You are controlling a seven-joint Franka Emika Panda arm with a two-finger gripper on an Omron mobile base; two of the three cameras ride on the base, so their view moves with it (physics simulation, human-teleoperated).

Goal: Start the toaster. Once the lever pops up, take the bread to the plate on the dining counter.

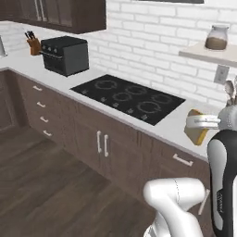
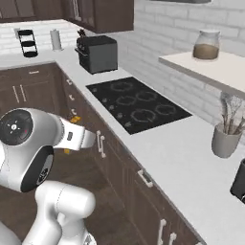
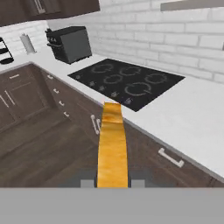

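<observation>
Tool [image 3: 112,183] grips the bread [image 3: 112,144] edge-on over the floor.

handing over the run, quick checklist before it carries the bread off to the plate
1. Bread between the gripper fingers: ok, held edge-on.
2. Bread clear of the worktop: ok, it hangs out over the floor.
3. Toaster let go: ok, the bread is out and away from it.
4. Plate in sight: not ok.
5. Dining counter in sight: not ok.
</observation>
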